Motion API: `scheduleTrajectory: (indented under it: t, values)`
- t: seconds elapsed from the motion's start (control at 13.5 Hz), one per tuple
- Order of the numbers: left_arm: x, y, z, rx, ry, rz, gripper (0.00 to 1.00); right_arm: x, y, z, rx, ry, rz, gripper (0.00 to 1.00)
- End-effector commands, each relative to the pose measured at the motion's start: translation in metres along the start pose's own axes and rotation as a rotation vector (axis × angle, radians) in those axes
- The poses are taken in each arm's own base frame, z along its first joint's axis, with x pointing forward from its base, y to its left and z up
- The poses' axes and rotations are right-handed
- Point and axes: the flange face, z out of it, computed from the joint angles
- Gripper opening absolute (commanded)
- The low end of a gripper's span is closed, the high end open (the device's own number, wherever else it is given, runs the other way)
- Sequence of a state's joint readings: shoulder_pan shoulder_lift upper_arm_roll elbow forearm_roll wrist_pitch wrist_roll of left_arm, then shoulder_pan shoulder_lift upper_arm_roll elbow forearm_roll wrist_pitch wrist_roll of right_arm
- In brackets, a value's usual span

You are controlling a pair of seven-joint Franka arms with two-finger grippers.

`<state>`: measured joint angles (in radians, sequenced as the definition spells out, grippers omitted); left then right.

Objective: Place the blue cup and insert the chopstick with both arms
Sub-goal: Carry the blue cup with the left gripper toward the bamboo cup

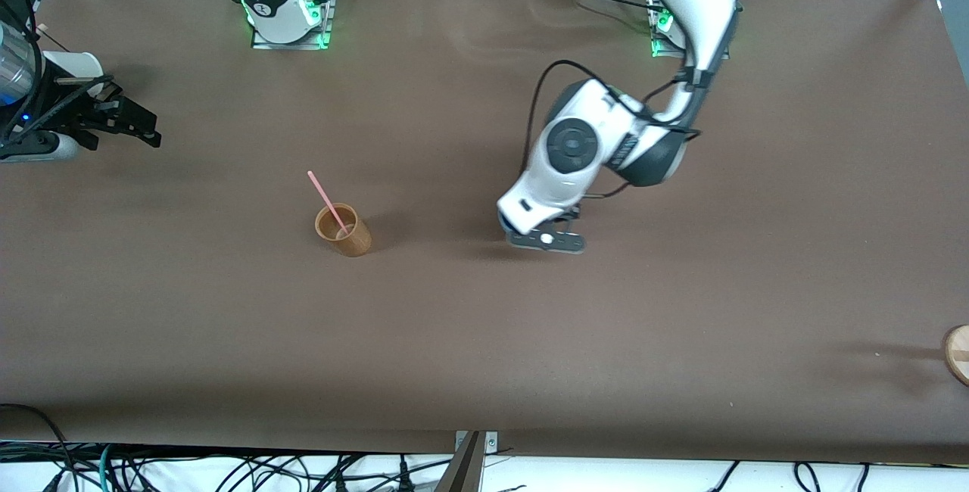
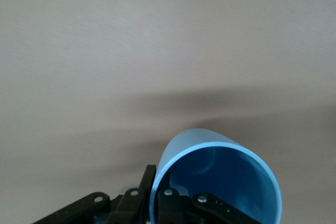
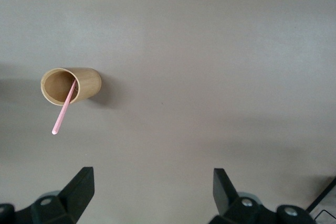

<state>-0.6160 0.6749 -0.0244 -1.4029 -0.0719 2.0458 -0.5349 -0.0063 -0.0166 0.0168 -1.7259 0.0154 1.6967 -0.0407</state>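
The blue cup (image 2: 220,177) is pinched by its rim in my left gripper (image 2: 157,195), one finger inside and one outside the wall. In the front view this gripper (image 1: 546,239) is low over the middle of the table and the arm hides the cup. The pink chopstick (image 1: 325,200) leans in a tan wooden-looking cup (image 1: 345,231) that stands toward the right arm's end; both also show in the right wrist view, the chopstick (image 3: 64,109) and the tan cup (image 3: 71,85). My right gripper (image 1: 129,119) is open and empty (image 3: 152,187), at the right arm's end of the table.
The white round thing is part of the right arm's hand at the table's edge. A round wooden thing (image 1: 958,353) shows at the table edge at the left arm's end. Brown table (image 1: 484,340) all round.
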Motion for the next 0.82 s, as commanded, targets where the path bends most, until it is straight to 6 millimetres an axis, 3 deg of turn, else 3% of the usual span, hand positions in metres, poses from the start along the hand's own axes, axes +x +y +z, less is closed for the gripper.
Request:
scheduleTrajectory:
  t: [0.0, 0.37, 0.74]
  values:
    - [0.003, 0.04, 0.013, -0.003, 0.009, -0.044, 0.0, 0.0, 0.002, -0.004, -0.008, -0.015, -0.008, 1.0]
    - [-0.011, 0.073, 0.057, -0.01, 0.032, -0.102, 0.0, -0.002, 0.005, -0.004, -0.005, -0.026, 0.009, 1.0]
    - [-0.012, 0.078, 0.08, -0.005, 0.057, -0.118, 0.0, 0.0, 0.001, 0.003, 0.003, -0.035, 0.008, 1.0]
